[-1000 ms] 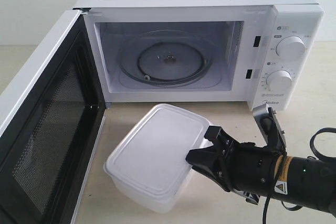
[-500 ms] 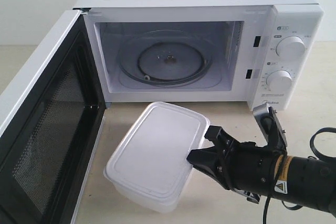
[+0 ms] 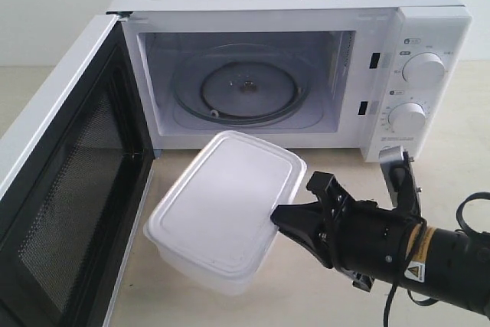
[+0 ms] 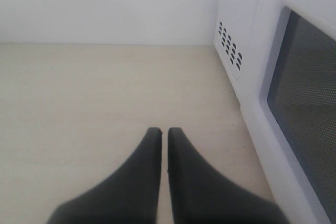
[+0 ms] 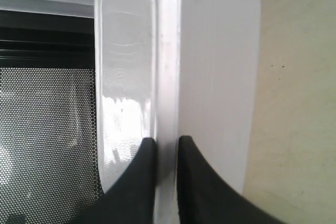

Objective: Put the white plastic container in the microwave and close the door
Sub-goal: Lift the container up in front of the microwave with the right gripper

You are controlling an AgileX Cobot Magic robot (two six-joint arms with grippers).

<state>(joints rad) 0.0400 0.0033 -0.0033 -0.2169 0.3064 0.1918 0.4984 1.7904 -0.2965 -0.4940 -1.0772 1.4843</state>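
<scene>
Right fingers [image 5: 195, 182] pinching rim, translucent round-cornered white plastic container [image 3: 226, 208]

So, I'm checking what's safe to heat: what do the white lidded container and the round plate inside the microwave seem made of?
White lidded container: likely plastic, translucent walls with a soft sheen; light glows through its side in the right wrist view. Round plate: apparently clear glass, glossy; the roller ring shows through it.
</scene>
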